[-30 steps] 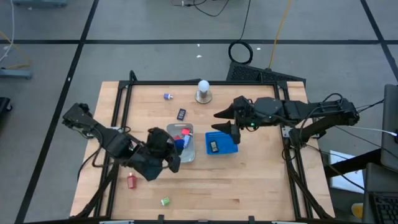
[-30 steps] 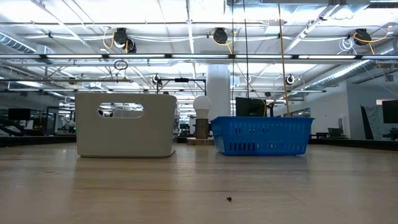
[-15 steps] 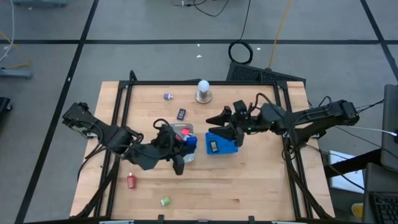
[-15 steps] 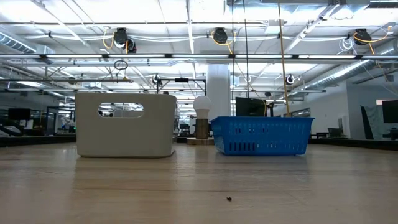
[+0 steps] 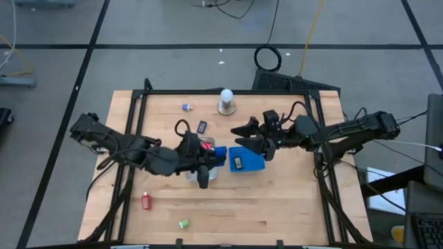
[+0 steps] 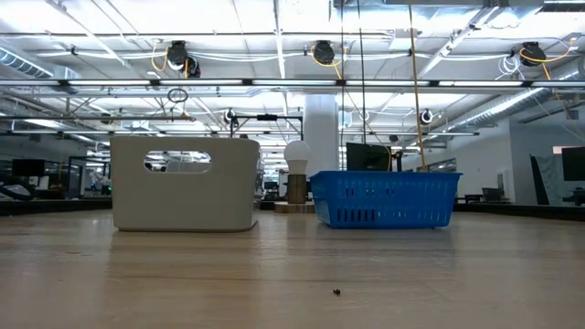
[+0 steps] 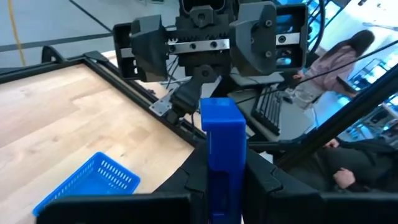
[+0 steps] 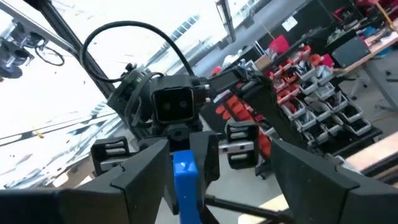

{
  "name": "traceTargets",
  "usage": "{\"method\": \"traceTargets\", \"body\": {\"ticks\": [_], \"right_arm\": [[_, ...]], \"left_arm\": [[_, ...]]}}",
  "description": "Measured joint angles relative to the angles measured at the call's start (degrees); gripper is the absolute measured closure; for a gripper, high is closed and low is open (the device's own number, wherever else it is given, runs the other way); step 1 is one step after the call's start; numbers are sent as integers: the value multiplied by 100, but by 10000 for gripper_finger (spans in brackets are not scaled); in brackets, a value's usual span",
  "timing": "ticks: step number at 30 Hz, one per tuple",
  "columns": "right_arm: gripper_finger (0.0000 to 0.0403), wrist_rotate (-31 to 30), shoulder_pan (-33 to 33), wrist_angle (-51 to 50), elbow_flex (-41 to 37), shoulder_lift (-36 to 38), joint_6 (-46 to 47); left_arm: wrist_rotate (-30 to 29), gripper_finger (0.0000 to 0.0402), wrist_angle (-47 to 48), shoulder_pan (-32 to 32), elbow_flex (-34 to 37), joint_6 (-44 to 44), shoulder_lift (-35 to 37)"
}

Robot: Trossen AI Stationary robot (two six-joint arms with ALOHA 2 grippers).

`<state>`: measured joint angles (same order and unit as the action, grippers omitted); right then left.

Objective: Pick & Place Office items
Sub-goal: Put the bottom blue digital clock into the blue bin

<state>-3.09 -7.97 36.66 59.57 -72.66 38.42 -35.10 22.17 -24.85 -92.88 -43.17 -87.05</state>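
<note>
My left gripper (image 5: 213,156) hovers over the pale tray (image 5: 196,173), shut on a small blue block (image 5: 219,153), which fills the middle of the left wrist view (image 7: 222,134). My right gripper (image 5: 240,137) hangs open above the blue basket (image 5: 250,164), facing the left gripper across a short gap; the block (image 8: 184,177) shows ahead of its spread fingers, apart from them. Other items: a red one (image 5: 205,145) in the tray, a black one (image 5: 237,162) in the basket. On the table lie a purple (image 5: 187,106), a black (image 5: 202,126), a red (image 5: 146,201) and a green (image 5: 183,223) one. My left gripper pinches the blue block between its two fingers (image 7: 194,171), which sit on the two long sides of its lower part (image 7: 222,177). The fingers reach level from the table's left. The block is lifted clear above the tray, and its free end sticks out past the fingertips toward my right gripper.
A white ball on a round base (image 5: 226,101) stands near the far edge. In the low view the pale tray (image 6: 183,183) and blue basket (image 6: 384,199) stand side by side. Bare wood lies along the near edge and at the table's right.
My left gripper has swung from the tray's near left corner toward the table's right and far side, over the tray, turning level and carrying the blue block toward my right gripper. The right arm has shifted slightly, its gripper staying open over the basket.
</note>
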Motion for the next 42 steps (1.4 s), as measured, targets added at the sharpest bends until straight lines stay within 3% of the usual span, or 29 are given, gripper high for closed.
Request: {"method": "traceTargets", "body": {"ticks": [31, 42], "right_arm": [[136, -157, 0, 241, 0, 0, -219], [179, -157, 0, 237, 0, 0, -299]], "left_arm": [[1470, 356, -552, 1177, 0, 571, 0], [1951, 356, -568, 1446, 0, 594, -2]]}}
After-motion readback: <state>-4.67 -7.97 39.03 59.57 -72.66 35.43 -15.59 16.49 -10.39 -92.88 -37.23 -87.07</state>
